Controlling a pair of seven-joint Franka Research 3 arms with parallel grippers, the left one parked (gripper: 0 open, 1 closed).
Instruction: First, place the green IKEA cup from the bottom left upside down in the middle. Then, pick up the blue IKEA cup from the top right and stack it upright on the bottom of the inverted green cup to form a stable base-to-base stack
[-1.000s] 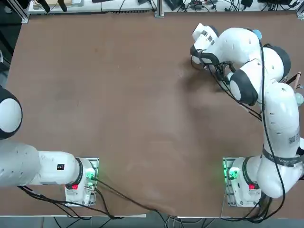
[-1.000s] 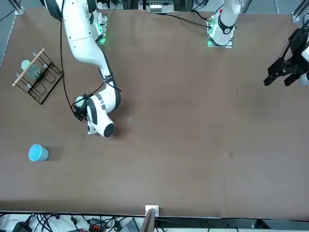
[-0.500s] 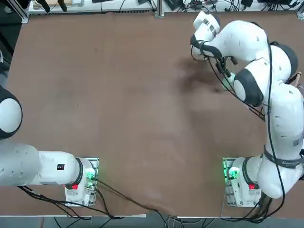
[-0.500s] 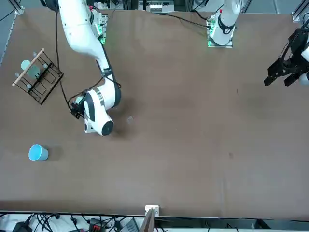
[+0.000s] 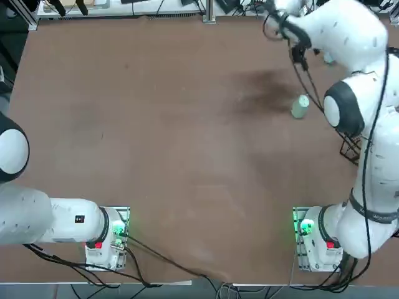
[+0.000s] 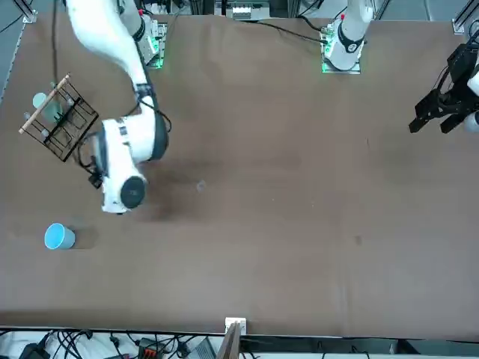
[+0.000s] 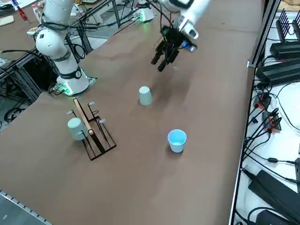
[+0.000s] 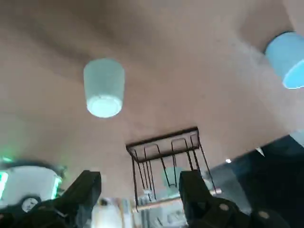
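The green cup (image 7: 146, 95) stands upside down on the brown tabletop, also in the top view (image 5: 300, 106) and the wrist view (image 8: 103, 88). The blue cup (image 7: 176, 140) stands upright, mouth up, nearer the table's far right corner, and shows in the front view (image 6: 58, 236) and at the wrist view's edge (image 8: 287, 59). My right gripper (image 7: 160, 63) hangs open in the air above and beyond the green cup, touching nothing. In the wrist view its fingers (image 8: 85, 190) are spread with nothing between them. In the front view my right arm hides the green cup.
A black wire rack (image 7: 93, 136) with a wooden bar lies at the table's right edge and holds a pale cup (image 7: 76, 129); it also shows in the front view (image 6: 60, 116). Cables and equipment lie beyond the table's far edge.
My right arm has lifted and swung away toward the far edge. The inverted green cup, covered by the arm before, now stands free on the table. The blue cup has not moved.
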